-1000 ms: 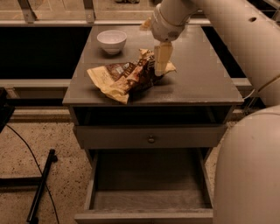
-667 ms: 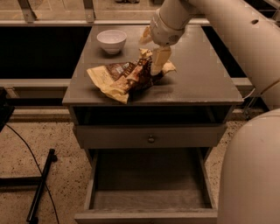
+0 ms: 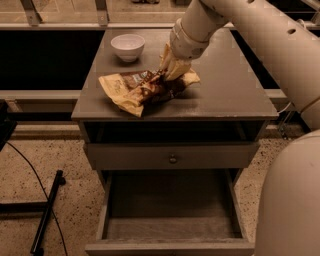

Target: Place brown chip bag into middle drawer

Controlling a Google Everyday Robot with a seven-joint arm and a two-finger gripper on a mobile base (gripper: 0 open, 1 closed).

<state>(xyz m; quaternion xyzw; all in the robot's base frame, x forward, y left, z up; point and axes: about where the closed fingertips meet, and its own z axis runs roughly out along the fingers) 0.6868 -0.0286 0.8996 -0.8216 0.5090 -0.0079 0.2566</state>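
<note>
While the middle drawer [image 3: 170, 220] stands open, the tool [image 3: 175, 65] clasps the brown chip bag [image 3: 135, 90] on the tabletop [image 3: 230, 95].

I am operating in an indoor test area, more lab or office than home. Indicators: speckled hard floor [image 3: 70, 220], black stand [image 3: 48, 210] lying on it at left, metal rail posts [image 3: 30, 11] along the far edge. My gripper [image 3: 172, 64] sits over the grey cabinet [image 3: 230, 95] top, toward its far side.

One cream arm [image 3: 260, 30], slanting down from above and right of the bag [image 3: 131, 90]; wrist [image 3: 189, 36] angled downward; gripper [image 3: 173, 67] over the bag's right end.
</note>
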